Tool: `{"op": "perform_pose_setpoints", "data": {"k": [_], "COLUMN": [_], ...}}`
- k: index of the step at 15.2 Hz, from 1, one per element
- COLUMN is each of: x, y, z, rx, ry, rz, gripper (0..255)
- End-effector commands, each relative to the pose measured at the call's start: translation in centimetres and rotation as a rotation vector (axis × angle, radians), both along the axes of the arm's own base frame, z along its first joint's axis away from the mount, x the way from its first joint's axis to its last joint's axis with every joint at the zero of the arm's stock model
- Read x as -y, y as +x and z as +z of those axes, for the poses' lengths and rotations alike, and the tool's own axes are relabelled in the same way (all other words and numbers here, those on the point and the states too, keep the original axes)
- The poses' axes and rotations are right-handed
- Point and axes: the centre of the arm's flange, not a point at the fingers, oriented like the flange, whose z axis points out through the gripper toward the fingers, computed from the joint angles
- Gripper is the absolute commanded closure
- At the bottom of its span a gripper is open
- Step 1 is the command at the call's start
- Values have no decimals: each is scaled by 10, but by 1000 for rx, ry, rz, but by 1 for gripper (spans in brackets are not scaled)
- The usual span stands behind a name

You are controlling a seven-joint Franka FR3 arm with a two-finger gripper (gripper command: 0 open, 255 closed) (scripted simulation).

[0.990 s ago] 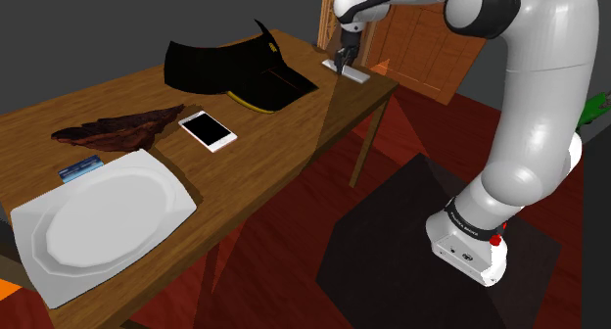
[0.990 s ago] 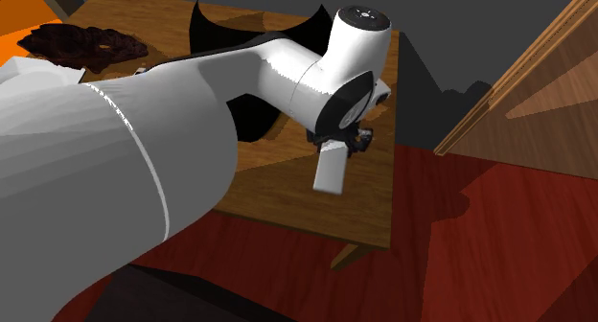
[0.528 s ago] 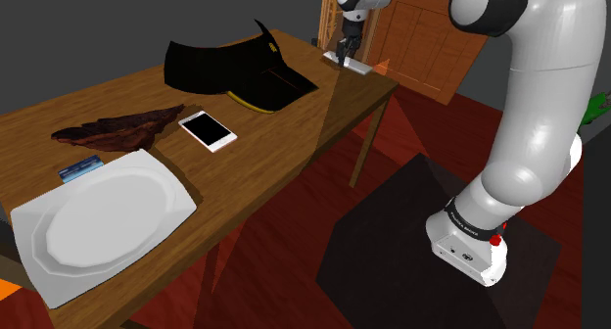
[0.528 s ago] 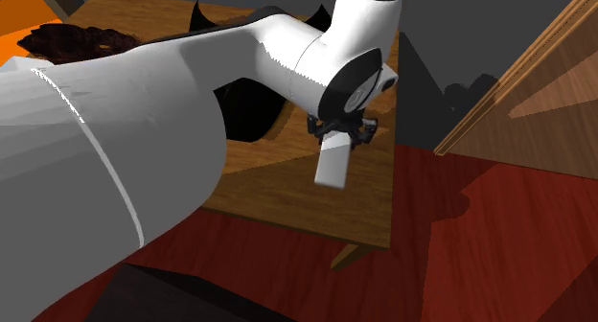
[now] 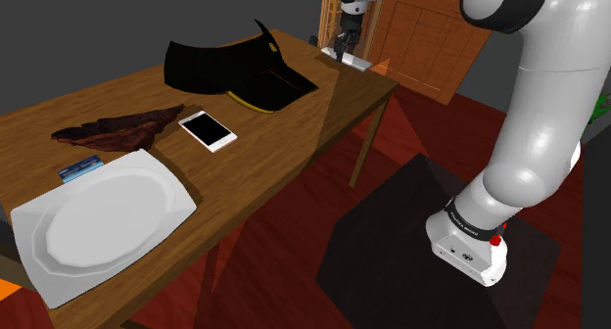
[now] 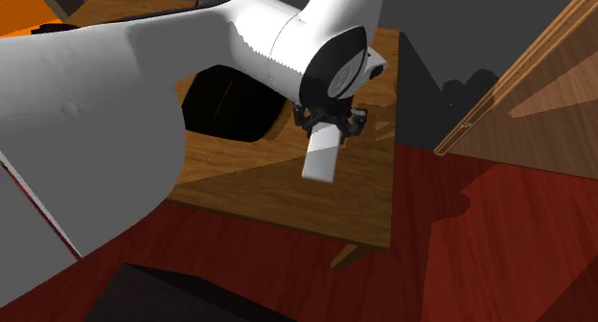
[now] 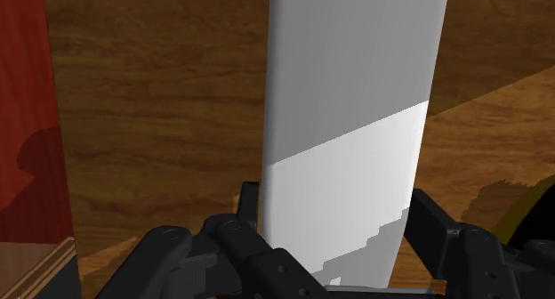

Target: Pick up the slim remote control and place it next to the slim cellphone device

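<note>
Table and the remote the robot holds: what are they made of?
The table looks like wood: brown, with streaky grain lines and a dull finish. The remote is plain white-grey and smooth, with no buttons or texture drawn, so its material cannot be told.

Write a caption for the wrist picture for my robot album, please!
Black gripper clasping a plain white remote control over the wooden table.

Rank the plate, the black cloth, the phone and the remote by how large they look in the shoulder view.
1. plate
2. black cloth
3. phone
4. remote, farthest from the camera and partly behind the gripper
</note>
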Motion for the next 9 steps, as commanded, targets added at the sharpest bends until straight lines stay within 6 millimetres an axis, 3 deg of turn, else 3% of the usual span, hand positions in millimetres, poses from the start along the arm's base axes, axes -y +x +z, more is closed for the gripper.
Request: {"op": "perform_pose_setpoints", "data": {"k": [1,9], "x": [-24,-125], "y": [-8,-41], "z": [1,1], "rx": [0,0], "ry": [0,0], "rz": [0,0], "gripper": [255,255]}}
